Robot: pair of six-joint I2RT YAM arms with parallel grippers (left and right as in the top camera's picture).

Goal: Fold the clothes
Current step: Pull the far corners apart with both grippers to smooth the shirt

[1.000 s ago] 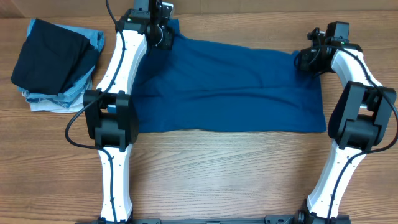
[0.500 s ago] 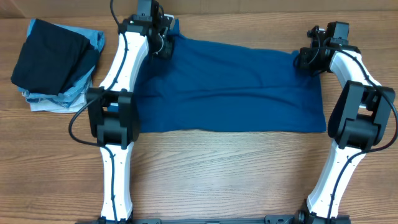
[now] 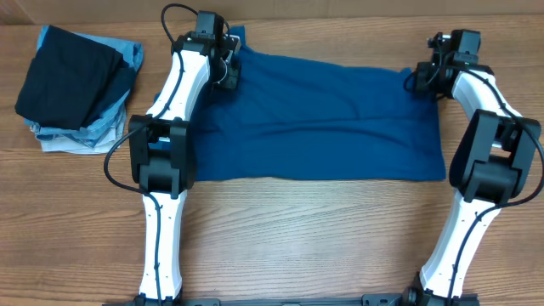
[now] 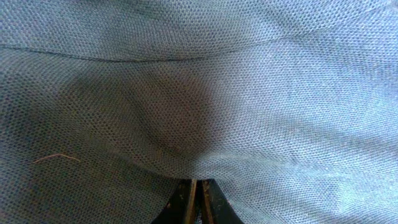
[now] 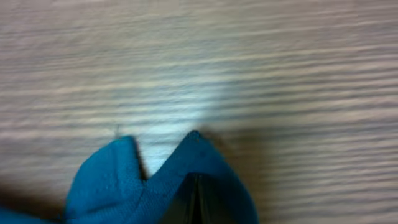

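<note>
Wood-grain table (image 3: 297, 246) carries one blue cloth (image 3: 323, 119), spread flat across the far half between the two arms. The left gripper (image 3: 223, 68) sits at its far left corner, jaws clenched on a pinch of the fabric. The right gripper (image 3: 422, 78) is at the far right corner, likewise clamped on the cloth's edge. One pile of folded clothes (image 3: 72, 85), a dark piece on top of pale blue, lies well apart at the far left.

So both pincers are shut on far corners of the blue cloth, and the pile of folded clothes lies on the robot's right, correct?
No. The overhead view shows the pile of folded clothes on the robot's left. The left pincer and right pincer are indeed shut on far corners of the blue cloth.
</note>
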